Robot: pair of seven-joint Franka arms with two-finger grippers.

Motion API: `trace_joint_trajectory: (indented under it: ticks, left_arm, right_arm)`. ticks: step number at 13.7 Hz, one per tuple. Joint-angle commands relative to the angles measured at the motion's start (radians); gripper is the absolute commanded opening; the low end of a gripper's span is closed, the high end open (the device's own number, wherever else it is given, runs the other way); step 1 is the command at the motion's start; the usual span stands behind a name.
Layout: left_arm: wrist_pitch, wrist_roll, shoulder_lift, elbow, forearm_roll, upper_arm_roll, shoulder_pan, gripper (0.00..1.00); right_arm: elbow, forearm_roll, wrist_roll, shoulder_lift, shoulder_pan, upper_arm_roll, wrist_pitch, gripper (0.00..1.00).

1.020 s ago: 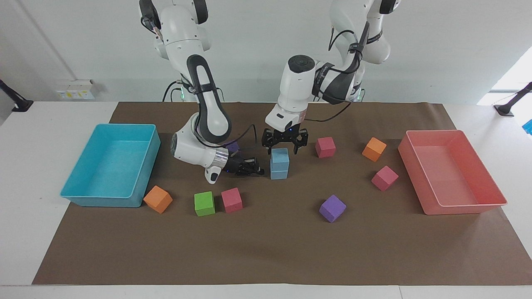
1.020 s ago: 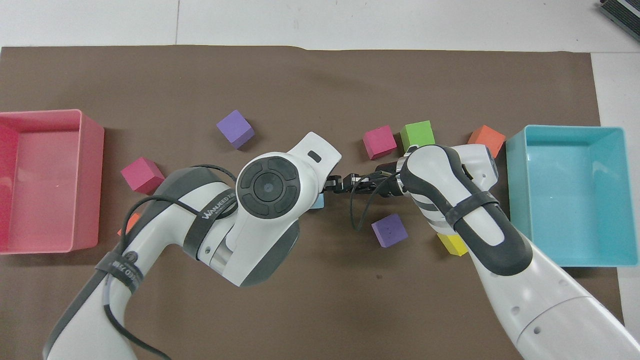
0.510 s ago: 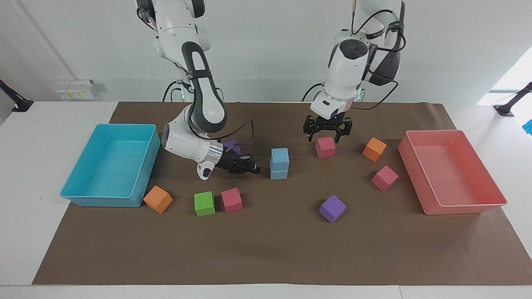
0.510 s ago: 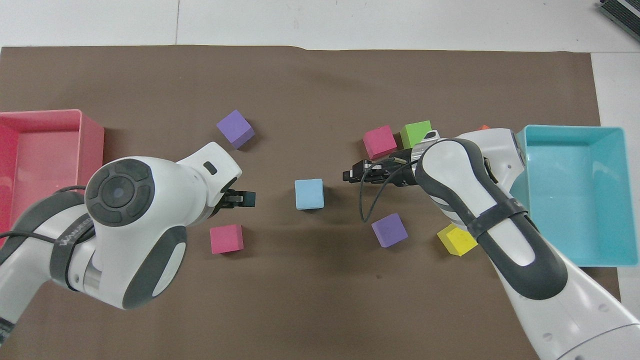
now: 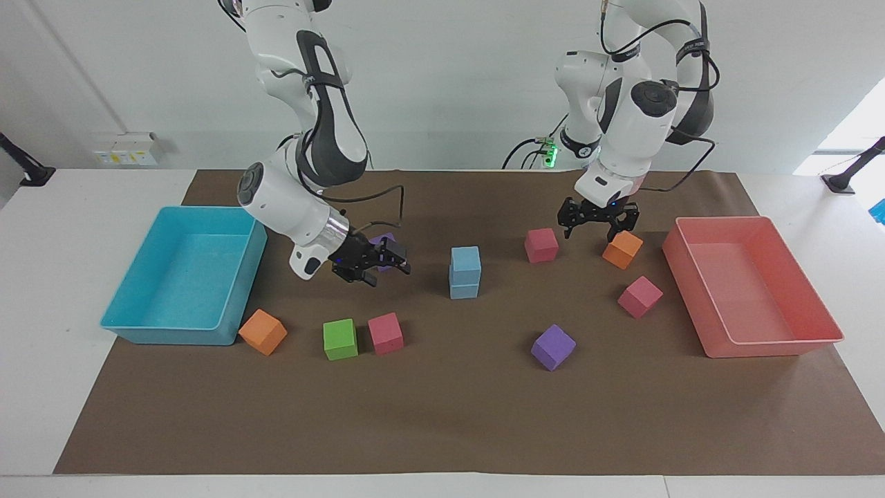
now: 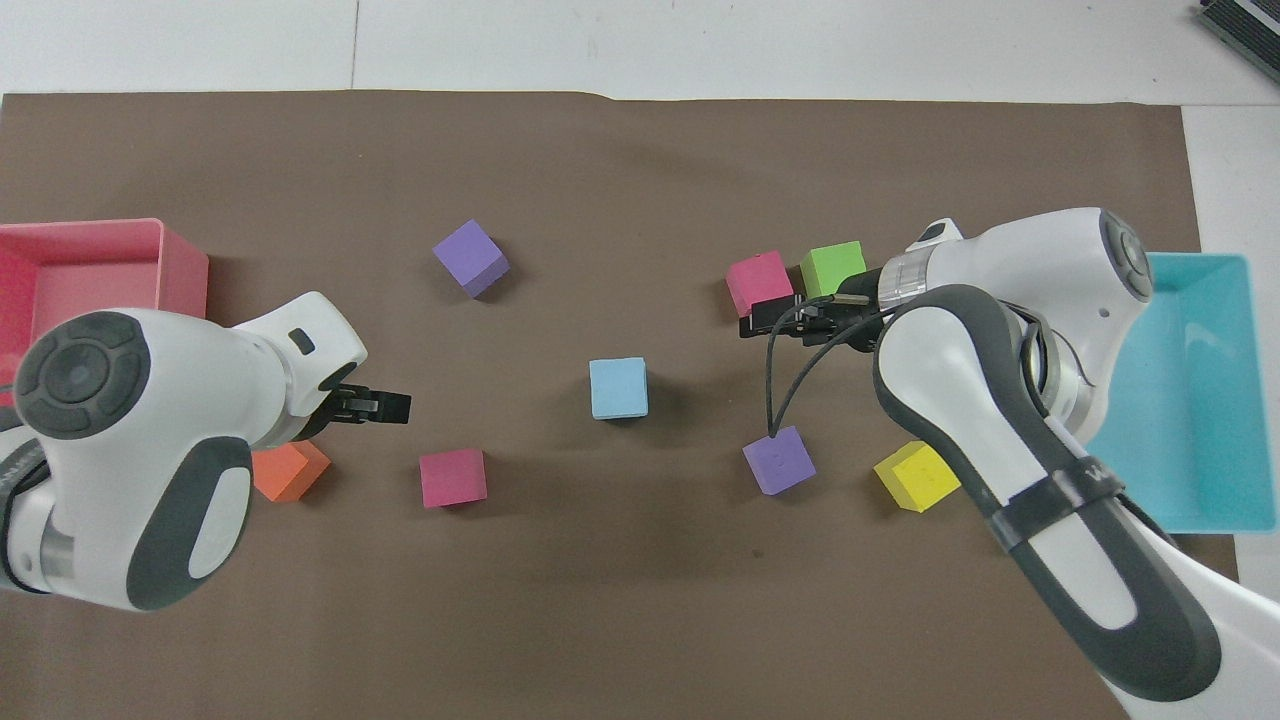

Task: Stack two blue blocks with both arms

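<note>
The two blue blocks (image 5: 465, 272) stand stacked, one squarely on the other, in the middle of the brown mat. From overhead only the top block (image 6: 618, 387) shows. No gripper touches them. My left gripper (image 5: 599, 221) is open and empty, up in the air over the mat between a pink cube (image 5: 541, 245) and an orange cube (image 5: 622, 249); it also shows in the overhead view (image 6: 385, 407). My right gripper (image 5: 373, 263) is empty, over the mat beside a purple cube (image 5: 384, 242), toward the cyan tray; it also shows overhead (image 6: 765, 318).
A cyan tray (image 5: 166, 325) stands at the right arm's end and a pink tray (image 5: 774, 346) at the left arm's end. Loose cubes lie around: two orange (image 5: 263, 332), one green (image 5: 340, 339), three pink (image 5: 385, 333), two purple (image 5: 553, 347), one yellow (image 6: 917, 476).
Both grippers have drawn away from the blue stack. The left went toward the pink tray; the right rose and went toward the cyan tray. The stack has stayed in place.
</note>
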Motion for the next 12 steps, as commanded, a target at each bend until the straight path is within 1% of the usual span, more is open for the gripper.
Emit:
trace_joint_trajectory:
  ticks: [1,3,4,6,9,11,12]
  left_arm:
    - [-0.073,0.068,-0.009,0.069,0.012,-0.01,0.053,1.0]
    - [-0.113,0.076,0.027,0.172,0.012,-0.01,0.085,1.0]
    - [-0.145,0.096,0.05,0.23,0.012,-0.01,0.091,1.0]
    - [-0.248,0.123,0.087,0.357,0.012,-0.009,0.128,1.0]
    - [-0.375,0.159,0.14,0.537,0.013,-0.009,0.17,1.0]
    - [-0.481,0.169,0.166,0.64,0.013,-0.009,0.2,1.0]
    - [-0.522,0.168,0.166,0.672,0.012,-0.009,0.2,1.0]
  right_arm:
    - [0.064,-0.169,0.047,-0.019,-0.041,0.006,-0.1,1.0]
    - [0.112,-0.313,0.047,-0.033,-0.064,0.006,-0.177,1.0]
    - [0.118,-0.361,0.049,-0.047,-0.076,0.006,-0.194,1.0]
    - [0.118,-0.412,0.047,-0.079,-0.108,0.004,-0.203,1.0]
    - [0.123,-0.491,0.052,-0.117,-0.162,0.004,-0.256,1.0]
    - [0.123,-0.524,0.101,-0.148,-0.194,0.0,-0.294,1.0]
    - [0.123,-0.545,0.115,-0.163,-0.202,0.0,-0.306,1.0]
